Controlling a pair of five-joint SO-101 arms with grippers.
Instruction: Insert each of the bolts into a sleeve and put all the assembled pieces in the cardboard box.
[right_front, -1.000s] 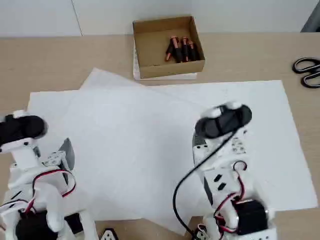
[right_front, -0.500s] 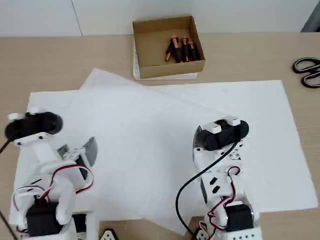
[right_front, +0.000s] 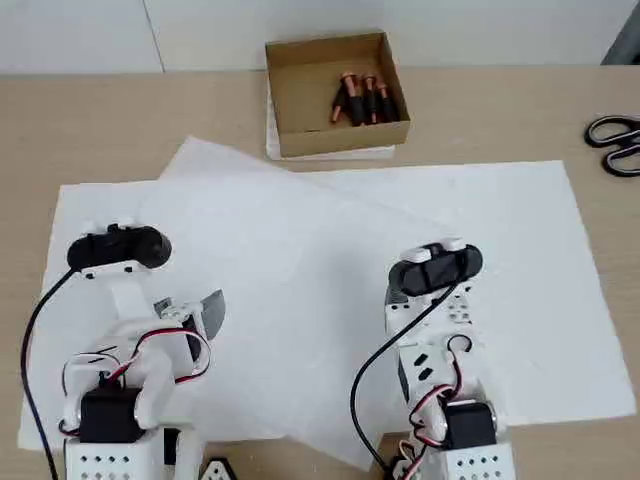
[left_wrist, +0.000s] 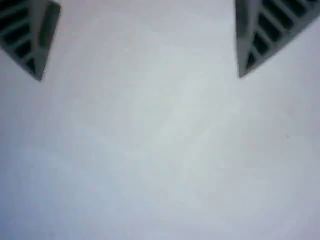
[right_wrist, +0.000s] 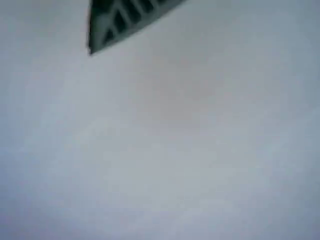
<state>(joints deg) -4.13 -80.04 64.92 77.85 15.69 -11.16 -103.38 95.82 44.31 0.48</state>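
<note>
Left gripper: the left gripper (left_wrist: 145, 50) is released, its two ribbed fingers (left_wrist: 30, 40) set wide apart with nothing between them, just over the white paper (right_front: 300, 250).
Right gripper: the right gripper (right_wrist: 115, 27) hangs low over the same paper; whether it is released or clenched cannot be told.
Left arm: the left arm (right_front: 118, 247) stands at the near left of the table (right_front: 100, 120). A second ago its black wrist motor sat at the left edge; it has since swung right, over the paper.
Right arm: the right arm (right_front: 435, 268) stands at the near right. It has drawn back toward the near edge and folded lower.
Task's things: the assembled pieces (right_front: 360, 98), orange bolts in dark sleeves, lie side by side in the right half of the cardboard box (right_front: 340, 140), at the far middle of the table and well apart from both grippers. They lie as they did a second ago.
Around: scissors (right_front: 615, 140) rest on the table at the far right, off the paper, unmoved.
</note>
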